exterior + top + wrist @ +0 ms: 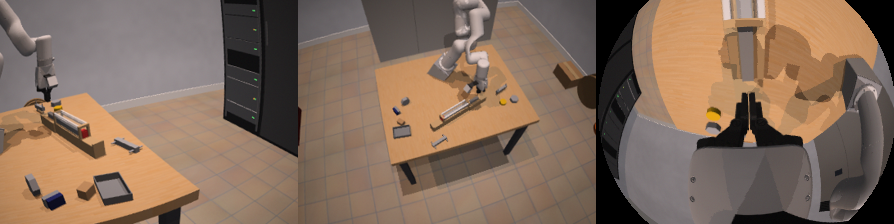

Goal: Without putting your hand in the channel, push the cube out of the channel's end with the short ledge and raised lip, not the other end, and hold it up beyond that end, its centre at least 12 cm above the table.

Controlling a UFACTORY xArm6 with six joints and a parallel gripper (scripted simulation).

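Note:
The long wooden channel [458, 108] [69, 135] lies slantwise on the table. The red cube [442, 118] [84, 132] sits inside it, close to the end with the short ledge and raised lip [435, 125] [97, 148]. A grey rod [66, 119] [748, 52] lies along the channel behind the cube. My gripper [479, 93] [45, 98] [748, 100] is shut on nothing. It hangs above the table just outside the channel's other end, clear of the rod.
A yellow disc [503, 101] [57, 107] [713, 115], a grey disc [513, 99] and a grey bar [501, 88] lie near the gripper. A grey tool with a crosspiece at each end lies beside the channel, near the ledge end. A grey tray [402, 132] [112, 188], brown block [86, 190], blue block [53, 199] and grey block [32, 183] lie farther off.

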